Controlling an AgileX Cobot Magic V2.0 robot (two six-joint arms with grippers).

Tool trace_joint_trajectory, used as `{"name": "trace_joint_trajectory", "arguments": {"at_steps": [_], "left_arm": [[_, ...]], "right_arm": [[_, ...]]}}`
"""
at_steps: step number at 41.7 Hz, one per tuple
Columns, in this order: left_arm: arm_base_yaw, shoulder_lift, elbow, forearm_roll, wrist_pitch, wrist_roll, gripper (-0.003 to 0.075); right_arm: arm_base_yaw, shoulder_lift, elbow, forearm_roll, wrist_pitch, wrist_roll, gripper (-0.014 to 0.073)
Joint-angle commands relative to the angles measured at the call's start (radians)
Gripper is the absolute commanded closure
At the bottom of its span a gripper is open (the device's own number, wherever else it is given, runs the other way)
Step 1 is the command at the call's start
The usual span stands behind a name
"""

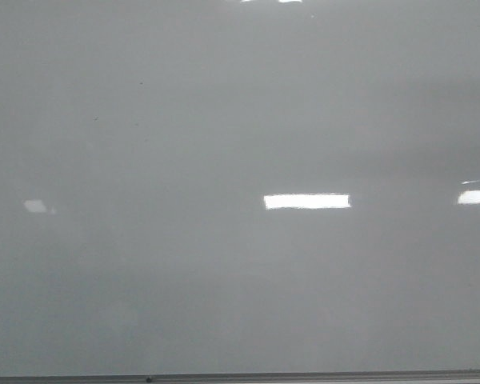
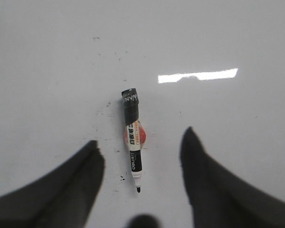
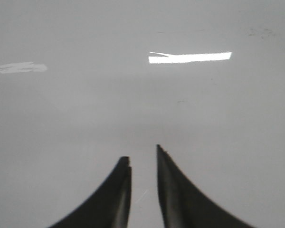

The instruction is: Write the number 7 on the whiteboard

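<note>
The whiteboard (image 1: pixel 224 120) fills the front view, glossy pale grey and blank; no number 7 shows in any view. In the left wrist view a black-and-white marker (image 2: pixel 132 137) lies flat on the whiteboard (image 2: pixel 47 71), its bare black tip towards the camera and its cap on the far end. My left gripper (image 2: pixel 141 137) is open and stands above the marker, one finger on each side, not touching it. My right gripper (image 3: pixel 142 153) is partly open and empty over bare whiteboard (image 3: pixel 133 95). Neither gripper shows in the front view.
The board's thin grey frame edge (image 1: pixel 240 378) runs along the bottom of the front view. Bright rectangular light reflections (image 1: pixel 306 201) lie on the surface. Small black ink specks (image 2: pixel 121 178) dot the board near the marker, and an orange-red patch (image 2: pixel 143 134) shows at its barrel.
</note>
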Motion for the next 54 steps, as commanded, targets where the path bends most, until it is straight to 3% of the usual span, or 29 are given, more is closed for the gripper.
{"name": "trace_joint_trajectory", "arguments": {"at_steps": [1, 4, 7, 16, 24, 29, 38, 54], "left_arm": [[0.0, 0.011, -0.037, 0.001, -0.081, 0.0, 0.0087], [0.0, 0.011, -0.037, -0.001, -0.079, 0.0, 0.005], [0.0, 0.013, -0.037, -0.005, -0.079, 0.0, 0.005], [0.0, 0.151, -0.048, -0.02, -0.057, -0.006, 0.0051], [0.0, 0.463, -0.158, -0.031, 0.089, -0.013, 0.0051], [0.0, 0.648, -0.229, -0.031, 0.113, -0.021, 0.0051], [0.0, 0.84, -0.32, -0.005, 0.025, -0.046, 0.0051], [0.0, 0.961, -0.33, 0.047, -0.191, -0.046, 0.0051]], "right_arm": [[0.004, 0.015, -0.038, 0.007, -0.07, -0.002, 0.0088], [0.004, 0.015, -0.038, 0.007, -0.07, -0.002, -0.0022], [0.004, 0.015, -0.038, 0.007, -0.07, -0.002, -0.0073], [0.004, 0.015, -0.038, 0.007, -0.072, -0.002, -0.0058], [0.004, 0.015, -0.038, 0.007, -0.064, -0.002, -0.0058], [0.004, 0.015, -0.038, 0.007, -0.039, -0.002, -0.0058], [0.004, 0.015, -0.038, 0.007, 0.004, -0.002, -0.0058], [0.004, 0.015, -0.038, 0.007, -0.014, -0.002, -0.0058]]}}
